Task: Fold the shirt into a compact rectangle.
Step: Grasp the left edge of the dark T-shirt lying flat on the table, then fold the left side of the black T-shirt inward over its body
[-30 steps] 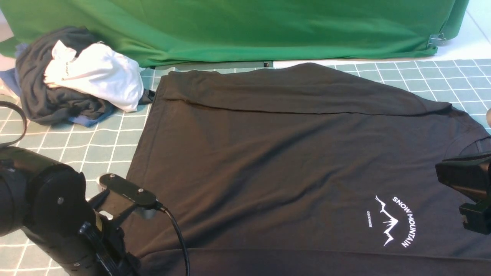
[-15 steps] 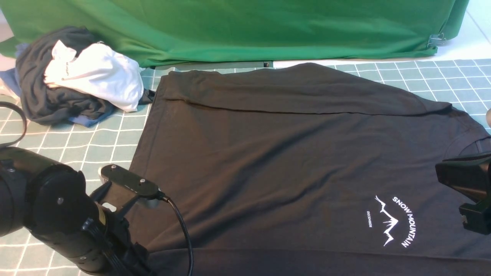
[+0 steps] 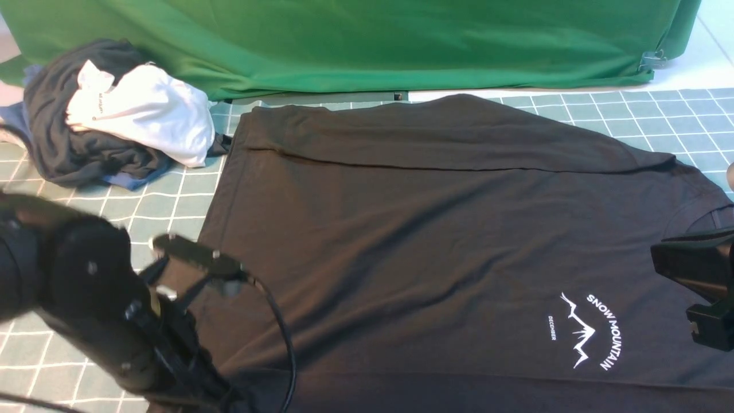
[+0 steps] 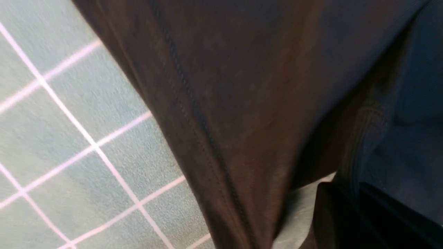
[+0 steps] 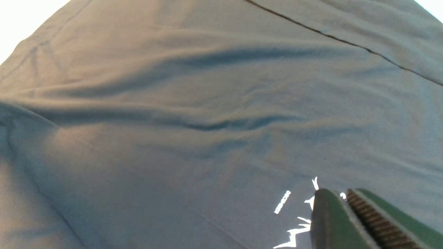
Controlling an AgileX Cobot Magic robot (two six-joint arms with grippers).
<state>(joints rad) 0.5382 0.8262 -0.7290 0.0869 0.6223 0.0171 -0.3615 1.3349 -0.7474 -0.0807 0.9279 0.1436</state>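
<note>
The black shirt [image 3: 436,229] lies spread on the checked mat, its far edge folded over itself. Its white mountain print [image 3: 590,330] is at the near right. My left arm [image 3: 86,298] is blurred over the shirt's near left corner in the front view. In the left wrist view the stitched hem of the shirt [image 4: 242,86] hangs raised off the mat, and my left gripper [image 4: 349,204] is shut on that fabric. My right gripper [image 5: 341,200] hovers over the print [image 5: 294,235], fingers together, holding nothing.
A pile of dark grey and blue clothes [image 3: 74,149] with a white garment [image 3: 143,112] on top sits at the far left. Green cloth [image 3: 367,40] hangs along the back. The mat [image 3: 114,212] shows between the pile and the shirt.
My left arm has moved away from me and slightly right, now blurred with motion, taking the shirt's near left corner with it. The right arm has stayed still.
</note>
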